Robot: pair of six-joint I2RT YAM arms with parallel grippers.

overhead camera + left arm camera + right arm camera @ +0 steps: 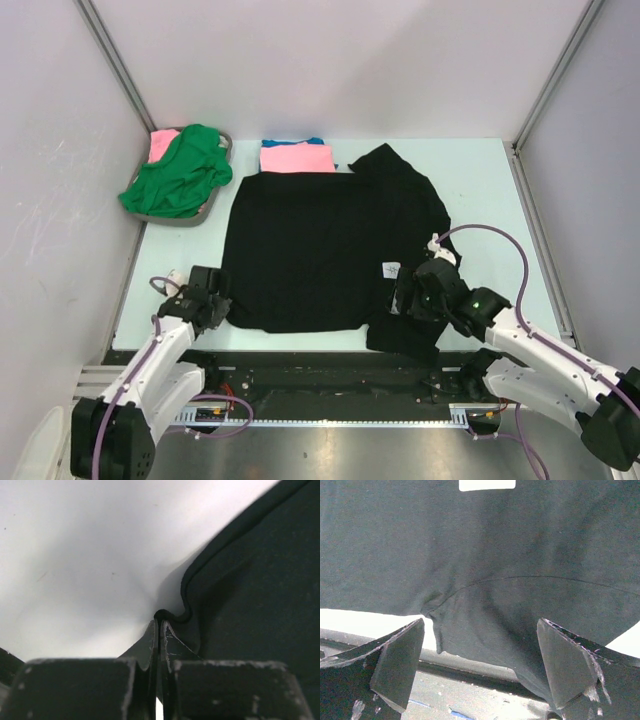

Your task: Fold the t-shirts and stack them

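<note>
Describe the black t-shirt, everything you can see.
The black t-shirt is soft, matte cloth, spread flat mid-table, with a small white label near its right side. Its near right part hangs over the edge of the table. The left gripper is shut on its left hem; the right gripper is open over the overhang.

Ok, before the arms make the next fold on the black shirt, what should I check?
1. The left claw pinches the black t-shirt: ok, shut on its hem.
2. The right claw grips too: not ok, it is open with cloth between its fingers.
3. The shirt lies flat: ok, its right side is only slightly wrinkled.
4. The white label shows: ok.
5. The folded pink t-shirt is clear of the black one: cannot tell, their edges meet.
</note>
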